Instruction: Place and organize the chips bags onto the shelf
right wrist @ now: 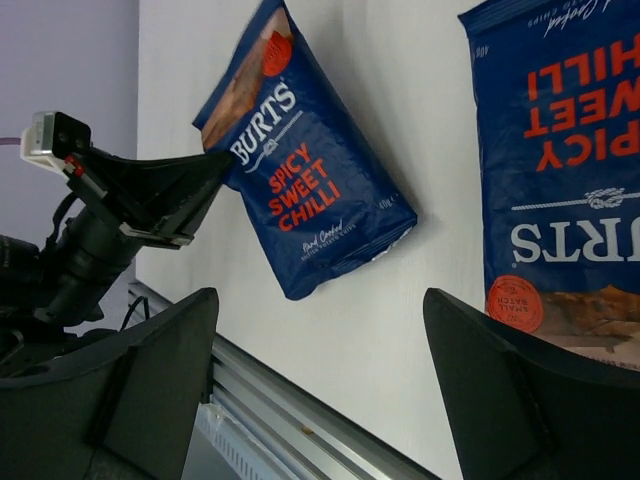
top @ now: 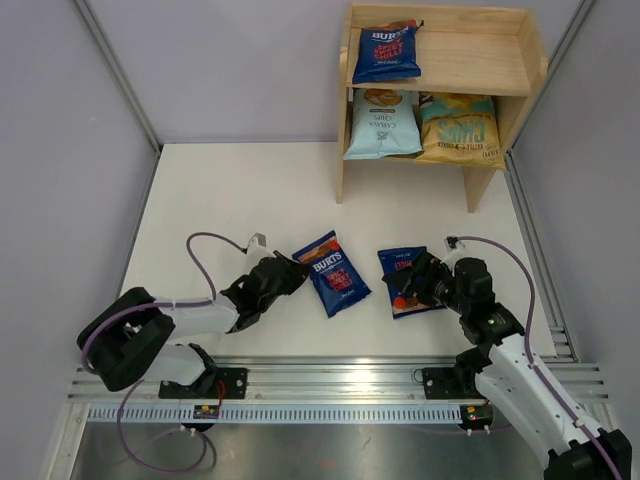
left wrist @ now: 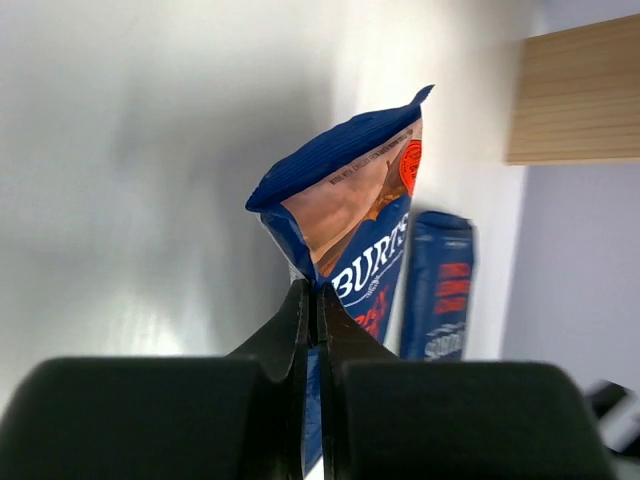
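Left gripper (left wrist: 315, 300) pinches a dark blue crinkly "BURTS Spicy Sweet Chilli" bag (left wrist: 350, 190); right gripper (right wrist: 318, 300) (spread) hovers by a second BURTS bag (right wrist: 560, 200).

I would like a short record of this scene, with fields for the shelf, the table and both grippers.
shelf top tier: upper Burts bag
shelf lower tier: light blue bag left, yellow bag right
table: left Burts bag, right Burts bag
left gripper: jaws shut on left Burts bag's corner
right gripper: jaws open, at right Burts bag's edge
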